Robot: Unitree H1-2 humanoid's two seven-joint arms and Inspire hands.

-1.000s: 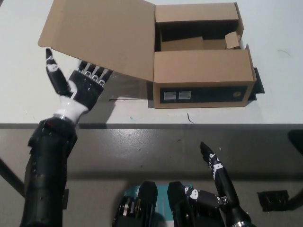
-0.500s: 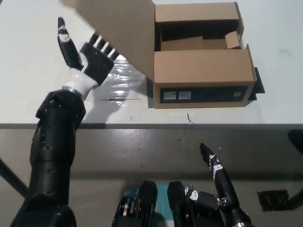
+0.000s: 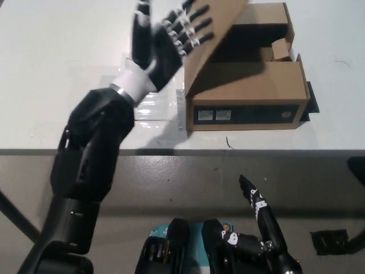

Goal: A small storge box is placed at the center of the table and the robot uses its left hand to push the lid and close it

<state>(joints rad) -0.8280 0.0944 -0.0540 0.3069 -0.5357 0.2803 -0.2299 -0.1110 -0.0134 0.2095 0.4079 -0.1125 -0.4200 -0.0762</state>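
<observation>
A small cardboard storage box (image 3: 245, 91) stands on the white table (image 3: 51, 74), its front face with two labels turned towards me. Its lid (image 3: 214, 25) is raised and tilts over the box opening from the left side. My left hand (image 3: 168, 40) is open, fingers spread, pressing with only the fingers against the lid's outer face near the top of the view. The inside of the box is partly hidden by the lid; a small inner flap (image 3: 280, 48) shows at the right. My right hand (image 3: 263, 228) rests low at the bottom right, below the table edge, fingers apart.
The table's front edge (image 3: 182, 150) runs across the middle of the view, with dark floor below it. A sheet of clear plastic (image 3: 151, 103) lies on the table left of the box. Black tape (image 3: 311, 100) shows by the box's right side.
My left hand has swung up and to the right, carrying the lid from lying open on the left to tilting over the box. The right hand has stayed put.
</observation>
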